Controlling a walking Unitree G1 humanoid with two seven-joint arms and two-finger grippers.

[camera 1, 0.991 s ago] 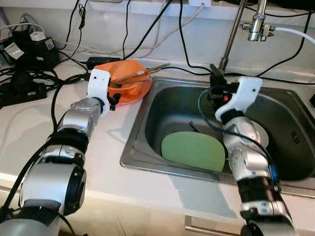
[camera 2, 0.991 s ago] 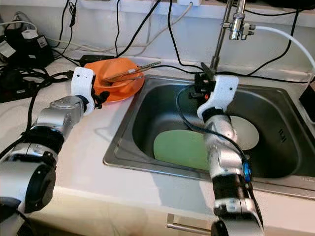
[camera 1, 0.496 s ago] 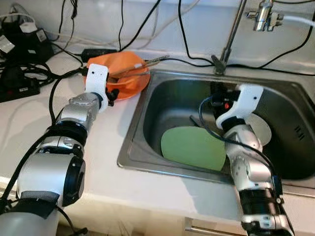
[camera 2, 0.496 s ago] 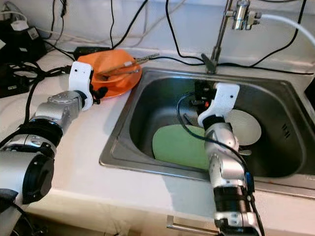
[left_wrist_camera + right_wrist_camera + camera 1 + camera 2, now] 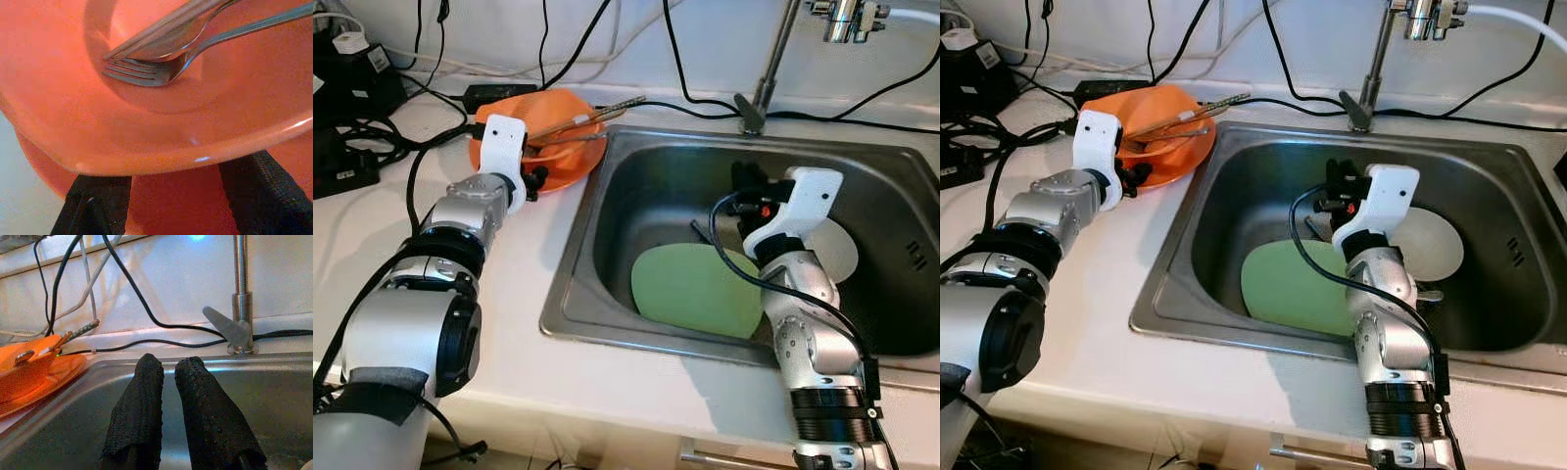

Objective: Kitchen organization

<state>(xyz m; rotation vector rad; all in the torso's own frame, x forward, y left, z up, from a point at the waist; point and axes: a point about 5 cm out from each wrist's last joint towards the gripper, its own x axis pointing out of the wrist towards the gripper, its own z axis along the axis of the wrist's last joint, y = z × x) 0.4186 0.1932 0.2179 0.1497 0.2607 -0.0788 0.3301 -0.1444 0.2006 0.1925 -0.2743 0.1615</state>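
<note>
Your left gripper sits open under the near rim of the orange plate left of the sink: stiff, light, slick plastic, so pinch that rim and keep it level because the loose fork will slide; right gripper idles nearly closed, empty.

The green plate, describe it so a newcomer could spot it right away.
Find the steel sink set in the white counter. The green plate lies flat on its floor at the near left, beside the right gripper. It is pale green; the neighbouring plate is white.
</note>
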